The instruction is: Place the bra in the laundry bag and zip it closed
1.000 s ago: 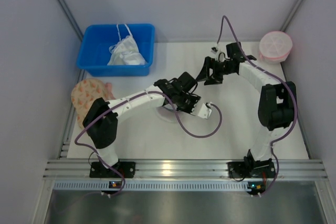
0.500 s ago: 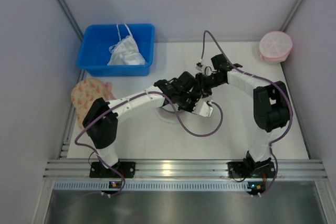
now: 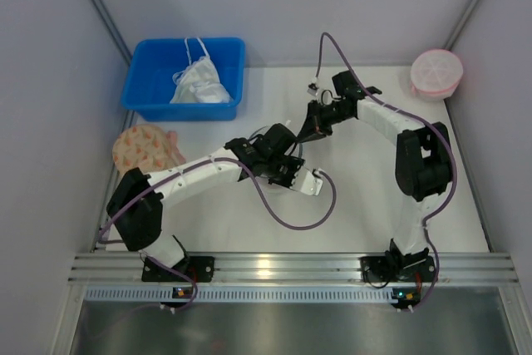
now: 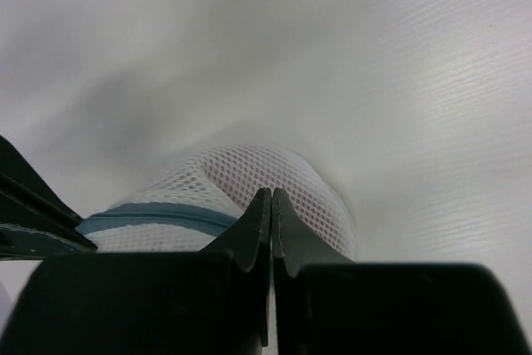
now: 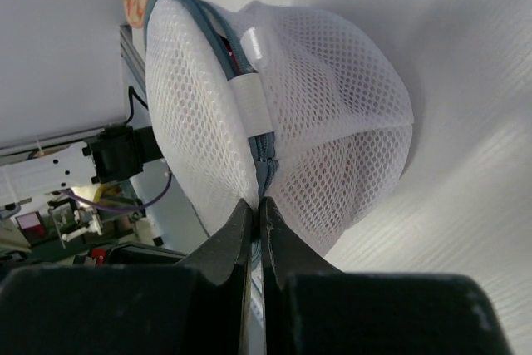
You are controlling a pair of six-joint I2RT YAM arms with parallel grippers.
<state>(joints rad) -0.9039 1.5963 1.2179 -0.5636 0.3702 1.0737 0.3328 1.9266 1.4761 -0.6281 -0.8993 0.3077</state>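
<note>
The white table fills the middle of the top view. A blue bin sits at its upper left with a white garment inside. Below the bin, at the left edge, lies a beige patterned disc, and a pink round mesh bag rests at the upper right. Both arms reach to the centre of the frame, where the laundry bag lies mostly hidden beneath them.

In the right wrist view the bag bulges, its zipper running down to the right gripper, whose fingers are pressed together on the seam at the bag's edge. The left gripper has its fingers together too, tips against the mesh; I cannot tell whether fabric is pinched. A sliver of dark red, apparently the bra, shows inside the bag near the top of the zipper.
</note>
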